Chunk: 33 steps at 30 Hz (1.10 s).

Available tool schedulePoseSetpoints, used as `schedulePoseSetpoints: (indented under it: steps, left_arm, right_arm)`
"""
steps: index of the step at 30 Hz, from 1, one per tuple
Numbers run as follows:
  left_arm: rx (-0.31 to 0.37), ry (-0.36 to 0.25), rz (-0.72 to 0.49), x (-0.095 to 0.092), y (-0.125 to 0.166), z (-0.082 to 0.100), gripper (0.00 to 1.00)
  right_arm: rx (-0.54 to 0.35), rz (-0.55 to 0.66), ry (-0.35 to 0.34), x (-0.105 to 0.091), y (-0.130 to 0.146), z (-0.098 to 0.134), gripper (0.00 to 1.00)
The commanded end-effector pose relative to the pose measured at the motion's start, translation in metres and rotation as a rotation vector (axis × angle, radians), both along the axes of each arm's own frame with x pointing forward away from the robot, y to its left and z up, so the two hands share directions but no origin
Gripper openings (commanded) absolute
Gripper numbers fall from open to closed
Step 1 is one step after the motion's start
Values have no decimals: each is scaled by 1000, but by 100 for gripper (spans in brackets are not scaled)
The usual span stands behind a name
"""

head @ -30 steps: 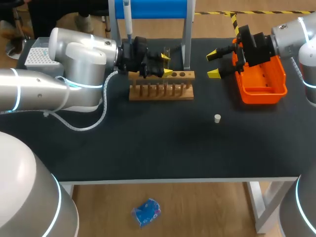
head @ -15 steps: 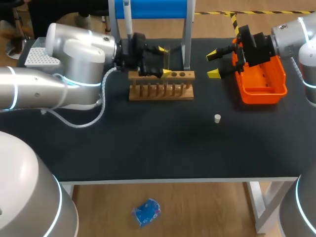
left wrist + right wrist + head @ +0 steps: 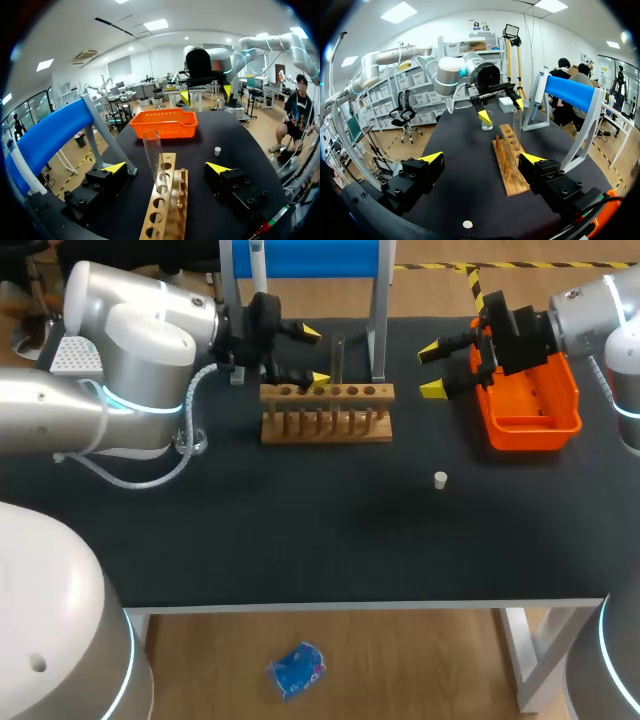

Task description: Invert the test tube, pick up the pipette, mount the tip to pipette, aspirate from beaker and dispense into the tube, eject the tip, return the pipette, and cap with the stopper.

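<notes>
1. The tube (image 3: pixel 338 355) stands upright in the wooden rack (image 3: pixel 327 425) with its open mouth up. The inverting step looks done.
2. The left gripper (image 3: pixel 315 356) is at the tube with its fingers spread wide. One finger stands on each side and neither touches the glass, so it has released and holds nothing.
3. The right gripper (image 3: pixel 432 370) hangs beside the orange basket (image 3: pixel 530 425), its fingers also spread and empty.
4. The pipette (image 3: pixel 258 270) hangs on the blue stand (image 3: pixel 300 255) behind the rack, with no gripper on it. Fetching it looks like the next step.
5. The tip box (image 3: pixel 72 357) sits at the table's far left, behind the left arm. The beaker (image 3: pixel 486 123) stands near that arm, beside the rack's end.
6. The stopper (image 3: pixel 440 479) lies alone on the table (image 3: pixel 300 530) in front of the rack, well apart from the tube.
7. Left to do, by this judgement, is nearly everything: mounting a tip, drawing from the beaker, filling the tube, ejecting the tip, returning the pipette and capping.
</notes>
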<state>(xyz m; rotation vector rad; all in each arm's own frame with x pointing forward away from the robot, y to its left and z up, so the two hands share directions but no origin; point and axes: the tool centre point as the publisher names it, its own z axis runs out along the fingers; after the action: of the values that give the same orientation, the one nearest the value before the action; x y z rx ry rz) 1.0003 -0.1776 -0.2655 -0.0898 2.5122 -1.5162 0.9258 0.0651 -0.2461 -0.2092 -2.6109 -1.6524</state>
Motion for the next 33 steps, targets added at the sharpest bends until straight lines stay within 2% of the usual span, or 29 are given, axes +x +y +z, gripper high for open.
schedulePoseSetpoints:
  steps: [1,4,15,19,27,33]
  left_arm:
    - [21,-8,27,-19,16,14,100]
    - [9,-42,36,-28,20,21,100]
    - [9,-42,36,-28,20,21,100]
    - [1,-58,-12,-29,9,20,100]
    - [-32,-65,112,-45,56,22,100]
    - [-72,-82,248,-62,95,27,100]
  right_arm:
    - [-2,0,0,0,0,0,100]
    - [-2,0,0,0,0,0,100]
    - [-2,0,0,0,0,0,100]
    - [-2,0,0,0,0,0,100]
    - [-2,0,0,0,0,0,100]
    - [-2,0,0,0,0,0,100]
